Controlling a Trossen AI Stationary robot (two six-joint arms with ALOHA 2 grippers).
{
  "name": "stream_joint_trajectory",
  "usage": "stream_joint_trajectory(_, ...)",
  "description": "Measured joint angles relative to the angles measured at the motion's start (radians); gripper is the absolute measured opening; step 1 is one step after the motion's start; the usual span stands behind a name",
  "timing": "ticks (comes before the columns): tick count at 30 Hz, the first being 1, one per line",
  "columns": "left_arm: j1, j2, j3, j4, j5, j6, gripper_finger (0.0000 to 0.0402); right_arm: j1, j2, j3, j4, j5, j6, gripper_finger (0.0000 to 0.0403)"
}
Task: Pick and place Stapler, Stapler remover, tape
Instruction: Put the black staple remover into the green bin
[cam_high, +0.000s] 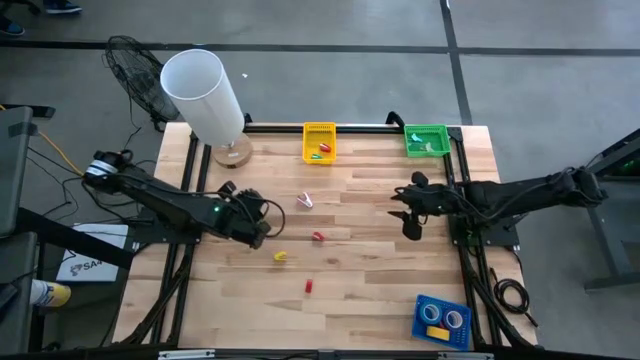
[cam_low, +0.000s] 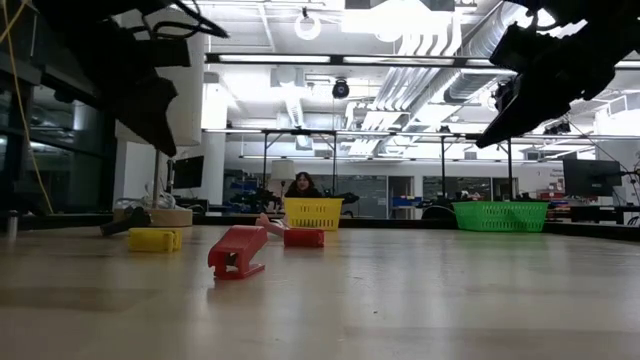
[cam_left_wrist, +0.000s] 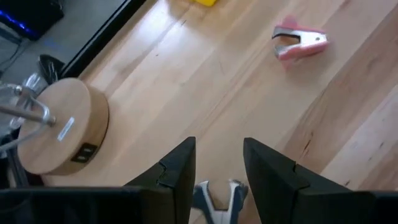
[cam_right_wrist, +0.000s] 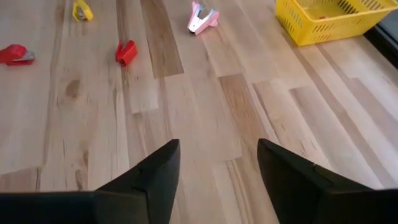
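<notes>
A pale wooden plank table (cam_high: 380, 270) fills the middle of the overhead frame, edged by a dark metal frame. At upper left, a tall white cylinder (cam_high: 203, 95) rises from a round wooden base (cam_high: 233, 154) on the table's back corner.

The left arm enters from the left edge; its left gripper (cam_high: 258, 232) sits left of centre. In its wrist view the two dark fingers (cam_left_wrist: 177, 171) stand parted with nothing between them; a small blue-and-silver staple remover (cam_left_wrist: 217, 198) lies on the table below, beyond the fingertips. The right arm enters from the right edge, and its right gripper (cam_high: 411, 222) hangs right of centre with fingers (cam_right_wrist: 158, 171) apart and nothing between them, only bare planks below.

A yellow mesh basket (cam_high: 319, 131) sits at top centre holding small red and green pieces. A green mesh basket (cam_high: 426, 131) sits at upper right. A blue tray (cam_high: 441, 309) at lower right holds ring-shaped tape rolls (cam_high: 433, 313) with pale cores.

Loose across the middle lie small items, well apart: a pink staple remover (cam_high: 305, 201) just above centre, a red stapler (cam_high: 319, 237) at centre, a yellow stapler (cam_high: 280, 257) just right of the left gripper, and another red stapler (cam_high: 309, 286) lower down.

In the table-level view a person (cam_low: 303, 185) sits far behind the yellow basket.
</notes>
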Motion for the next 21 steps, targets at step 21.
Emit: stream_joint_trajectory(21,0.138,-0.026,-0.168,-0.1,0.16,-0.21,0.0206,0.0,0.026,0.0,0.06,0.105,0.016,0.0225)
